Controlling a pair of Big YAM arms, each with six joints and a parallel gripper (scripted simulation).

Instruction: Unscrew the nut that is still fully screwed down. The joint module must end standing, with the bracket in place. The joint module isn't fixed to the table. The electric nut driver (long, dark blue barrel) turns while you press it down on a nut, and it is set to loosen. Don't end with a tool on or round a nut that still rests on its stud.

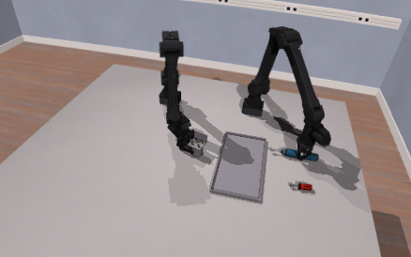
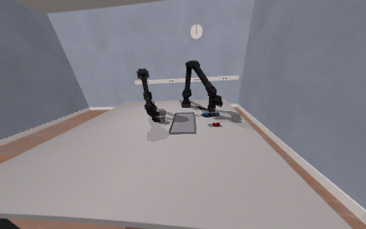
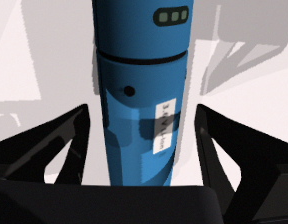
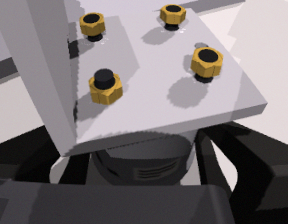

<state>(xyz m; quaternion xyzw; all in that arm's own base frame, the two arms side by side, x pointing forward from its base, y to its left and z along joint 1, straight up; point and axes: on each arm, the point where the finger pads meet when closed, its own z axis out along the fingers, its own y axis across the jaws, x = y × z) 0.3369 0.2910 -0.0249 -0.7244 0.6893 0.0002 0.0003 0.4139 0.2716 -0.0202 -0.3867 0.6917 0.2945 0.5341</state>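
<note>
The blue nut driver (image 1: 312, 157) (image 2: 216, 114) (image 3: 142, 82) lies on the table, its thin end towards the tray. My left gripper (image 1: 304, 154) (image 2: 211, 114) (image 3: 142, 113) is open, with one finger on each side of the barrel and a gap at both sides. The joint module (image 4: 145, 156) stands with the grey bracket (image 4: 142, 102) on top. One brass nut (image 4: 105, 94) sits low, its stud poking out above it. Three other nuts sit raised near their stud tops. My right gripper (image 4: 143, 113) is shut on the module's dark body under the plate; its fingertips are hidden.
A grey tray (image 1: 236, 196) (image 2: 182, 133) lies between the module and the driver. A small red-handled tool (image 1: 306, 187) (image 2: 216, 124) lies right of the tray, in front of the driver. The bracket's upright wall (image 4: 40, 65) rises beside the low nut.
</note>
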